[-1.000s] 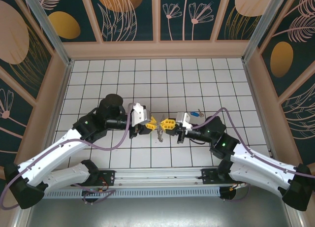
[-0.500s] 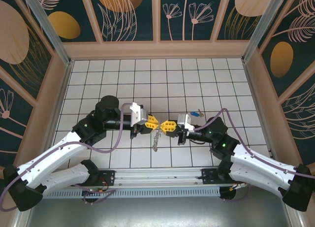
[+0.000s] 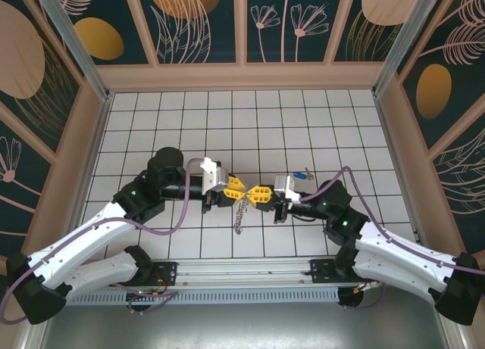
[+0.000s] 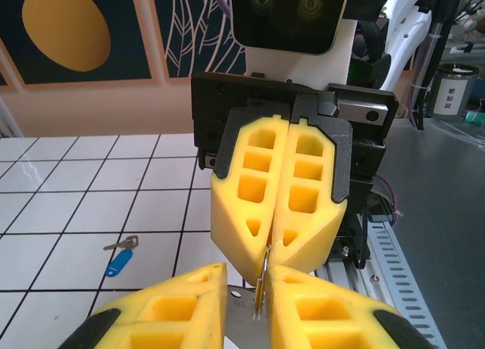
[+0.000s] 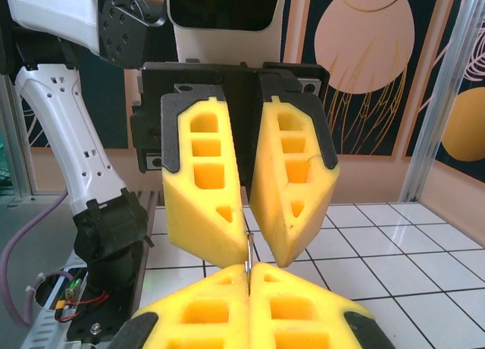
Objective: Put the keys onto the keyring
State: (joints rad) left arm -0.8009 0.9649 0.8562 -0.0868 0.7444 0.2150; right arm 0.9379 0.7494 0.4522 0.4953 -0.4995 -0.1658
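Note:
The keyring's thin metal ring (image 5: 247, 247) stands on edge between both grippers over the table's middle. Its silvery chain (image 3: 240, 213) dangles below them. My right gripper (image 5: 248, 267) is shut on the ring's edge. My left gripper (image 4: 247, 269) faces it tip to tip, jaws a little apart, with the ring (image 4: 261, 285) in the gap against one finger. In the top view the left gripper (image 3: 236, 188) and right gripper (image 3: 256, 192) meet nose to nose. The blue-headed key (image 3: 304, 174) lies flat on the tiles behind the right gripper, apart from both; it is the key (image 4: 119, 261) at the left wrist view's lower left.
The white tiled table (image 3: 174, 122) is boxed in by dark patterned walls in peach frames (image 3: 242, 75) at the back and sides. A metal rail (image 3: 242, 272) with the arm bases runs along the near edge. A grey metal tab (image 4: 241, 302) shows under the left jaws.
The left gripper has barely moved. The chain has dropped and now hangs longer, down and to the left.

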